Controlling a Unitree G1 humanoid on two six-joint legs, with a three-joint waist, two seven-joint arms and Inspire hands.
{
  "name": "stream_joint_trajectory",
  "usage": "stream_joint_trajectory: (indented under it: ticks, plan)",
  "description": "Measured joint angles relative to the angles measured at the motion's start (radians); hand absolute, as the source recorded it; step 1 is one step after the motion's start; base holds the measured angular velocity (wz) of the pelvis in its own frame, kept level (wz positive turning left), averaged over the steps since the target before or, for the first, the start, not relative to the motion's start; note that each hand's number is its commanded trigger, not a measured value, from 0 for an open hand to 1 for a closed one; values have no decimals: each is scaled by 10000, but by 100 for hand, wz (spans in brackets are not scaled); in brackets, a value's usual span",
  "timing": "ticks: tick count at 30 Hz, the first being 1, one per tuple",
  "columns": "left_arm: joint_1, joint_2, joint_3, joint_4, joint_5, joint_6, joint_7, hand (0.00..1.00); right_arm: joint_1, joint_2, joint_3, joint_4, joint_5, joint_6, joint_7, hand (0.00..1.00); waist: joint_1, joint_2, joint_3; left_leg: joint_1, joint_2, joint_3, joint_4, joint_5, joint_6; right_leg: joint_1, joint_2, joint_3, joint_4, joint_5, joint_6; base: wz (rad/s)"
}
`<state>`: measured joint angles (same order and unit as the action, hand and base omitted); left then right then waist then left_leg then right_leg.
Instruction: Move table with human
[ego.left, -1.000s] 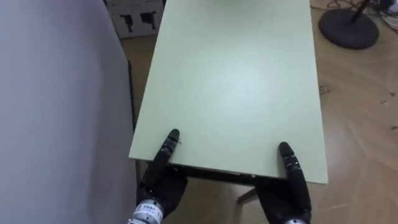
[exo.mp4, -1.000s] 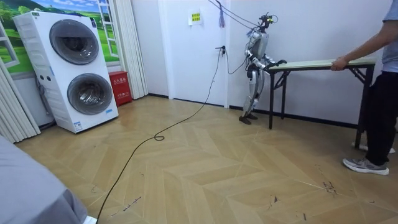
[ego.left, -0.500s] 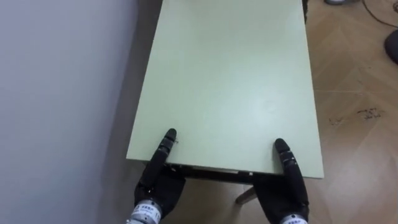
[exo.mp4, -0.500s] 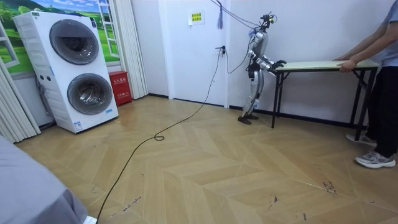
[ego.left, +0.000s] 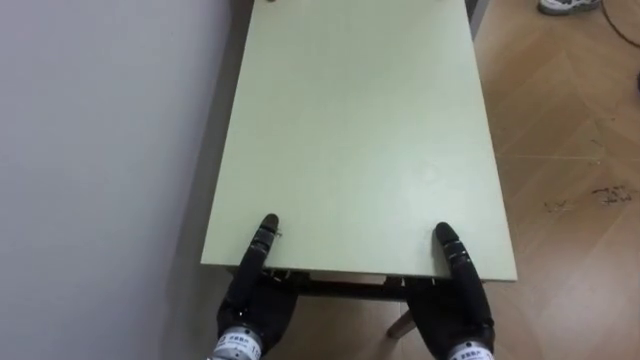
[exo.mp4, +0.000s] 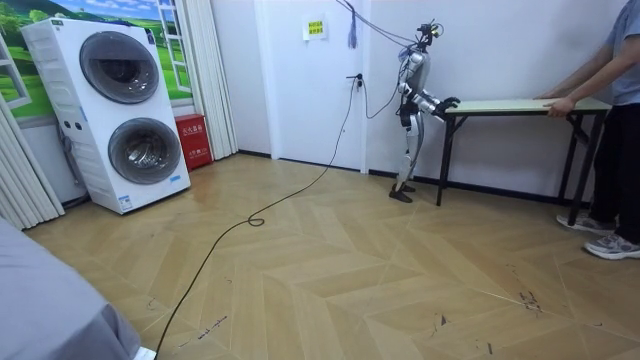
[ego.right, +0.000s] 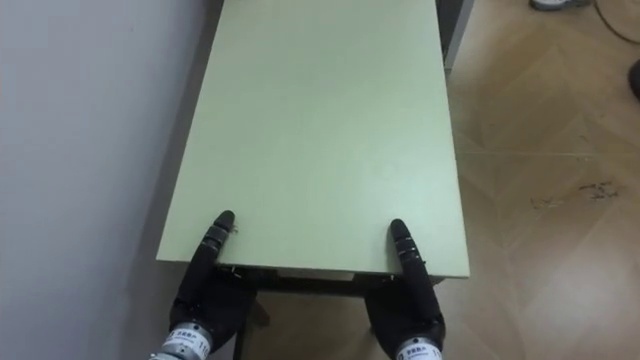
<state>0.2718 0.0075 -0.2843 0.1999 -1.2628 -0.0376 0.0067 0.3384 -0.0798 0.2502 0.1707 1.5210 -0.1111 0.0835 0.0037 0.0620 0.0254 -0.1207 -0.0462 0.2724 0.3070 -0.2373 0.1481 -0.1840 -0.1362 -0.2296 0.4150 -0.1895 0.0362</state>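
- Room view, left side: a stacked washer and dryer (exo.mp4: 125, 110) stands well apart from the work.
- Centre-right of that view: the robot stands at one short end of the table (exo.mp4: 500, 103), close to the white wall, with both arms reaching to the edge.
- At the room view's right, a person (exo.mp4: 612, 150) stands at the other short end, with both hands (exo.mp4: 553, 100) on the table top there.
- Progress, as a judgement: both ends are manned and gripped, so the shared carry looks under way. I cannot tell whether the legs are clear of the floor. No set-down spot is marked, so how much of the move is left is unknown.
- Eye view, left: the wall (ego.left: 100, 150) runs just beside the table's left long edge.
- The left hand (ego.left: 255, 295) is at the near left corner. Its thumb lies flat on the top and its palm sits under the edge, clamping the table.
- The right hand (ego.left: 455, 300) is at the near right corner and clamps the same short edge in the same way.
- Right of the table there is bare wood floor (ego.left: 570, 150), and the person's shoe (ego.left: 568, 5) shows at the top edge.
- The table's long axis runs straight away from the robot toward the person, parallel to the wall. Its short ends face the two carriers, and the top looks level.
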Motion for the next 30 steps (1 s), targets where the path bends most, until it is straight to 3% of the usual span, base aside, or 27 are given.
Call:
stream_joint_trajectory:
  ticks: [4, 8, 12, 19, 21, 23, 24, 26, 27, 30]
  plan:
    - [-1, 0, 89, 237, 4, 61, -117, 100, -3, 123, -3, 196, -143, 26, 1, 100, -3, -84, -55, 144, -5, 20, -68, -10, 16, 98, 1, 39, -22, 9, 13, -2]
    - [16, -4, 225, 441, 4, 155, -211, 100, 0, 232, -10, 345, -337, 71, 2, 100, -4, -106, -57, 366, -13, 18, -195, -10, 16, 279, -13, -30, -67, 12, 17, 0]
    - [29, -8, 322, 667, 7, 252, -409, 100, -38, 312, -179, 577, -361, 317, 9, 100, -1, -209, -110, 648, -13, 16, -368, -13, 11, 526, -10, -203, -211, 12, 19, 0]
    - [30, -19, 443, 811, 173, 402, -607, 100, -77, 506, -477, 763, -697, 500, 23, 100, -4, -221, -113, 955, -21, 20, -601, -18, 2, 682, -8, -305, -229, 29, 37, -1]
    - [29, -19, 443, 811, 195, 433, -643, 95, -101, 507, -521, 760, -713, 563, 23, 100, -4, -203, -118, 986, -24, 21, -667, -18, 2, 685, -8, -340, -233, 29, 37, 0]
    - [26, -8, 453, 809, 265, 481, -690, 76, -149, 504, -589, 759, -733, 622, 23, 61, -3, -170, -113, 993, -24, 17, -680, -18, 1, 682, -5, -332, -229, 28, 37, 0]
    - [21, -9, 452, 808, 290, 527, -733, 64, -182, 502, -630, 758, -747, 657, 23, 50, -5, -155, -111, 995, -24, 20, -692, -18, 1, 668, -4, -329, -223, 28, 38, 0]
    - [15, -7, 499, 810, 401, 581, -787, 51, -234, 504, -708, 759, -774, 716, 23, 11, -6, -132, -103, 994, -23, 4, -690, -18, 1, 664, -6, -337, -214, 26, 40, 0]
    - [16, -3, 514, 812, 586, 596, -804, 0, -235, 504, -779, 759, -776, 776, 45, 0, -8, -110, -98, 1004, -22, -13, -686, -18, 0, 642, -14, -332, -186, 22, 45, 0]
    - [33, 270, 399, 819, 1984, 600, -983, 0, -206, 414, -821, 845, -838, 817, 517, 0, -10, 54, -47, 1043, -47, -19, -685, -18, 0, 632, -37, -306, -197, 10, 63, -8]
